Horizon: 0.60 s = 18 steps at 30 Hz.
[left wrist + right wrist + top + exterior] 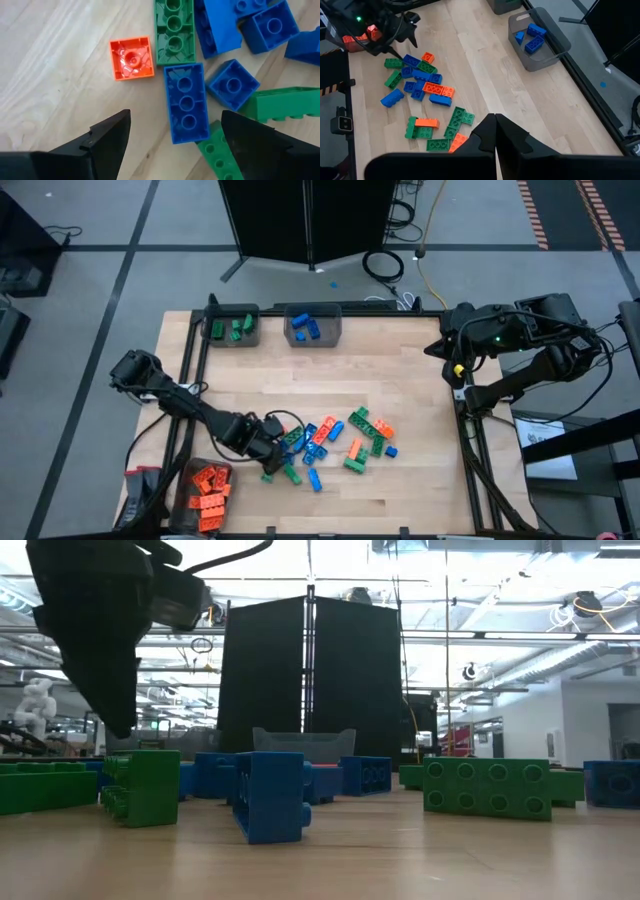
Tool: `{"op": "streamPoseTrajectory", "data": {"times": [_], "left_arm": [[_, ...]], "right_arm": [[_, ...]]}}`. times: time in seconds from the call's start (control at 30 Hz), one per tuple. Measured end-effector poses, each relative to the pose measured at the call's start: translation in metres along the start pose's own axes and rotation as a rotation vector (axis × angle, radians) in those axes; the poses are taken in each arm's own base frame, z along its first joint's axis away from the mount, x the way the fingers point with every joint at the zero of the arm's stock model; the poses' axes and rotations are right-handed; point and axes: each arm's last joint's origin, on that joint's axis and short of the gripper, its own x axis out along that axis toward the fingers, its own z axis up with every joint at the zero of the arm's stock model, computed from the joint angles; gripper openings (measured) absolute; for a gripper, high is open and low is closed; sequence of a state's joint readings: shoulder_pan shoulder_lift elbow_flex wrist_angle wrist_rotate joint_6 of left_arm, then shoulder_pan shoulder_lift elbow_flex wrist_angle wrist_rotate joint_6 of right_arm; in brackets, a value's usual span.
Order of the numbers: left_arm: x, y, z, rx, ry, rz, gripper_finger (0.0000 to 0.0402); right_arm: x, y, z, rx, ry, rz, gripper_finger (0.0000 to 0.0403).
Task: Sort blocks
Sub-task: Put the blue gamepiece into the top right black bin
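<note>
You have some blocks binned by colour already, but most of the blocks [335, 442] still lie loose at lower centre, where the left gripper [268, 446] hovers spread wide and empty; the right gripper [446, 348] waits pressed together at the right edge.

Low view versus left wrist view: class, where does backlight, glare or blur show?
Low view: bright ceiling lights wash out the room and leave the left pincer a dark silhouette; the blue brick in front is slightly soft. Left wrist view: even light, with a slight sheen on the orange brick.
</note>
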<state>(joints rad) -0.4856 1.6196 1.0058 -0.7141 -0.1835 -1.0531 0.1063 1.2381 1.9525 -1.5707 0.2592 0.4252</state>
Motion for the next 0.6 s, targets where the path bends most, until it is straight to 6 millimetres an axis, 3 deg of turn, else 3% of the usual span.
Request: {"op": "streamPoseTrajectory", "data": {"times": [0.17, 0.4, 0.6], "left_arm": [[0.005, 0.0, 0.0, 0.022, 0.007, 0.017, 0.031], [0.032, -0.012, -0.001, 0.045, 0.053, -0.033, 0.031], [0.051, -0.013, -0.003, 0.053, 0.084, 0.023, 0.0309]], "right_arm": [[0.0, 0.0, 0.0, 0.0, 0.0, 0.0, 0.0], [0.0, 0.0, 0.0, 0.005, 0.002, 0.003, 0.0], [0.0, 0.0, 0.0, 0.008, 0.002, 0.003, 0.0]]}}
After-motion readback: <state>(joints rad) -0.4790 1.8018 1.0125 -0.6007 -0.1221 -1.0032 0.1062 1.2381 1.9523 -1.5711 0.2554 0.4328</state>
